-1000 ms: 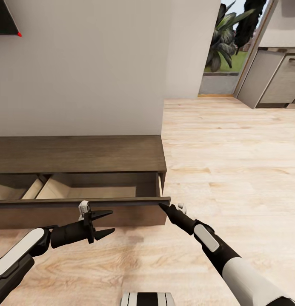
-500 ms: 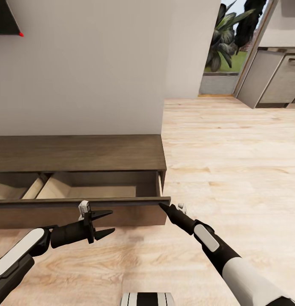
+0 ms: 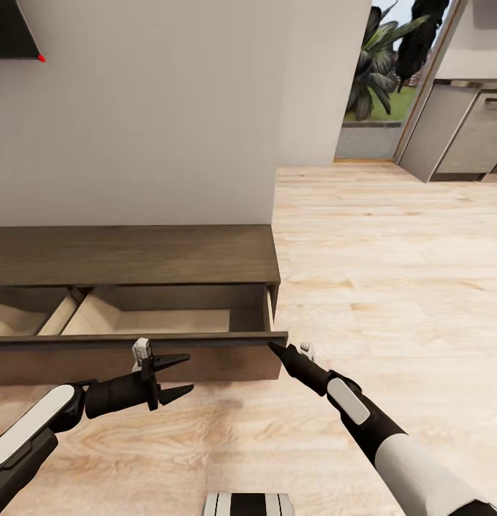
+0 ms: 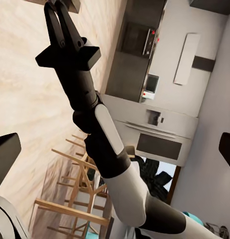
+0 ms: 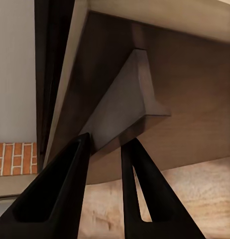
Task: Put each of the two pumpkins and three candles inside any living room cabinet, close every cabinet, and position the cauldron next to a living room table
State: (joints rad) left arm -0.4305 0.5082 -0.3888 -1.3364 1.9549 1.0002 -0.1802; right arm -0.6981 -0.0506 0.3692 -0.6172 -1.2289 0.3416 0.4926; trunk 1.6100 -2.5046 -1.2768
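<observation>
Living room, pale wood floor (image 3: 391, 287), white wall behind, kitchen units off in the far corner. Low dark-brown cabinet (image 3: 133, 254) sits against the wall with its drawer (image 3: 155, 319) pulled out, pale interior showing, nothing visible inside; a second open compartment lies beyond the left pincer's side. Right pincer (image 3: 273, 349) has its tips right at the drawer front's end corner, at the top edge; the right wrist view shows the two fingers (image 5: 60, 199) set narrow at the protruding handle on the drawer front, but contact is not clear, so cannot tell whether it is actually clamped. Left pincer (image 3: 178, 375) hangs just in front of the drawer front, jaws wide, holding nothing; from it the drawer opening is just ahead and above. In the left wrist view the right arm (image 4: 105, 149) reaches out to the cabinet. Handling judgement: drawer front is stiff, flat wood with a protruding block handle to grab; the best hold is the handle, pinched between the fingers, or a flat push on the face to shut it. It should slide on runners with low resistance, though an off-centre pull at the corner may rack it slightly, so pull straight. Smooth finish could let a narrow pinch slip. Step in hand looks like working the drawer open for loading; pumpkins, candles, cauldron yet to be dealt with.
</observation>
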